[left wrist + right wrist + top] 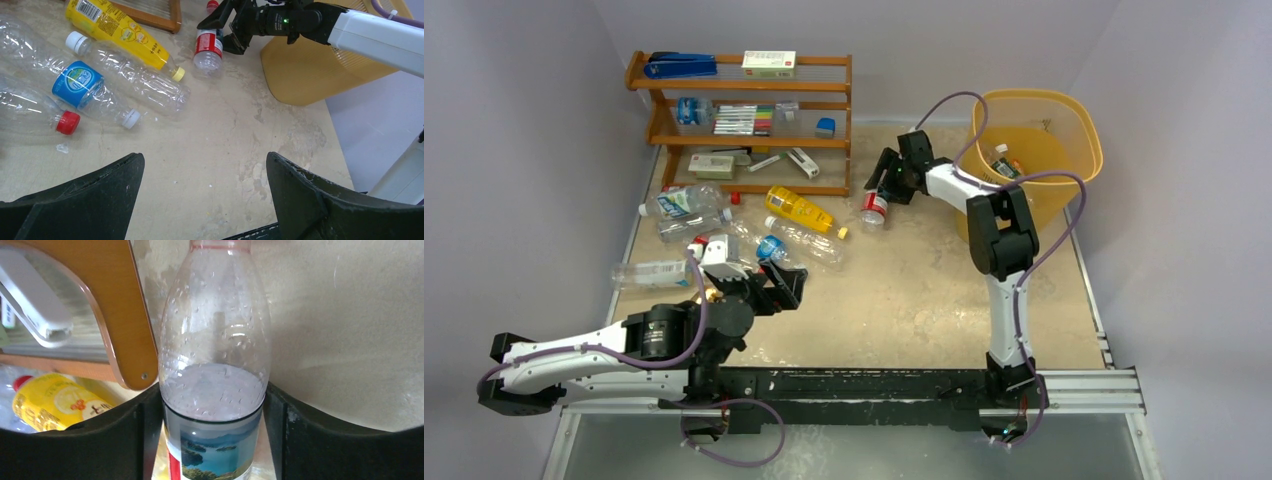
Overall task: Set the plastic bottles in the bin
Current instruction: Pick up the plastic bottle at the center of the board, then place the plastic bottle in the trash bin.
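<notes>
The right pincer point(879, 190) reaches to the near right corner of the wooden shelf rack point(724, 141). It has a clear red-labelled bottle point(874, 208) between its fingers point(125, 440). From the wrist view both fingers press flat against the bottle's sides around the label, neck pointing away from the pincer, so it looks gripped. I cannot tell whether the bottle rests on the worktop point(904, 290) or is just off it. The rack's rounded end panel stands just beside the bottle.

The bin point(1096, 150) stands well to the right of the rack, in the far right corner. At least one bottle point(1004, 165) already lies inside it.

In front of the rack, a loose cluster of bottles lies on its sides. A yellow bottle point(796, 209) sits nearest the rack's lower shelf, and a clear blue-labelled bottle point(774, 247) lies a little nearer the arms. More clear ones point(679, 203) spread out before the rack's left end.

The left pincer point(205, 160) hangs over bare worktop, on the near side of that cluster from the rack. Its jaws are spread wide with nothing between them.
</notes>
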Robot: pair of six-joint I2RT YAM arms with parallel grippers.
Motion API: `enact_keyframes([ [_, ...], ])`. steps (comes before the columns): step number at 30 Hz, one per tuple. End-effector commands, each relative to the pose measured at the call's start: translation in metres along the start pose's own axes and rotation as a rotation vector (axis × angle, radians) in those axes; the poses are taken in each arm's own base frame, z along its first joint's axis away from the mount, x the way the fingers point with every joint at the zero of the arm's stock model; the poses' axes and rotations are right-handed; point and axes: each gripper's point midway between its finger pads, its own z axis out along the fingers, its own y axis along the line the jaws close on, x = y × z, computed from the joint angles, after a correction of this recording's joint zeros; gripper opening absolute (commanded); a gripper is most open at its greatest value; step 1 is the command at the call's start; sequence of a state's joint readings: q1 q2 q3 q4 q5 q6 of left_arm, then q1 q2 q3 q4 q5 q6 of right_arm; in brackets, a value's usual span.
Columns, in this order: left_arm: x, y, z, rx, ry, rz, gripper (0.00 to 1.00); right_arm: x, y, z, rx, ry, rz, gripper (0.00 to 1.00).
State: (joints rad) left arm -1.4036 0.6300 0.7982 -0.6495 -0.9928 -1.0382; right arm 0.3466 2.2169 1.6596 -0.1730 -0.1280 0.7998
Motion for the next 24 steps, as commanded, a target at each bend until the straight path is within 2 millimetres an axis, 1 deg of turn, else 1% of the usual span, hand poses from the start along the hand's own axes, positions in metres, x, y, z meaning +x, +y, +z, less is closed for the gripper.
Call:
enact_keyframes([
  [1, -0.003, -0.001, 0.000, -0.005, -0.016, -0.017, 0.92, -0.016, 0.024, -0.037, -0.077, -0.073, -0.099, 0.68],
  [4, -0.001, -0.002, 0.001, -0.008, -0.014, -0.012, 0.92, -0.028, 0.031, -0.062, -0.085, -0.127, -0.145, 0.62],
  [7, 0.001, -0.003, 0.002, -0.010, -0.010, -0.006, 0.92, -0.040, 0.041, -0.093, -0.100, -0.183, -0.190, 0.59],
  [12, 0.003, -0.003, 0.003, -0.012, -0.008, -0.001, 0.92, -0.057, 0.066, -0.156, -0.170, -0.285, -0.258, 0.59],
  [15, 0.003, -0.003, 0.004, -0.013, -0.009, -0.002, 0.92, -0.060, 0.084, -0.198, -0.226, -0.308, -0.281, 0.59],
  [19, 0.003, -0.004, 0.004, -0.013, -0.010, -0.004, 0.92, -0.081, 0.101, -0.262, -0.249, -0.419, -0.329, 0.60],
  [20, 0.004, -0.005, 0.005, -0.013, -0.008, -0.002, 0.92, -0.089, 0.106, -0.281, -0.255, -0.458, -0.339, 0.60],
  [21, 0.004, -0.005, 0.005, -0.012, -0.008, -0.001, 0.92, -0.095, 0.108, -0.299, -0.258, -0.487, -0.347, 0.61],
  [22, 0.005, -0.006, 0.005, -0.010, -0.006, -0.001, 0.92, -0.101, 0.107, -0.312, -0.257, -0.507, -0.349, 0.60],
  [24, 0.005, -0.007, 0.006, -0.010, -0.006, 0.000, 0.92, -0.117, 0.101, -0.339, -0.255, -0.554, -0.346, 0.60],
])
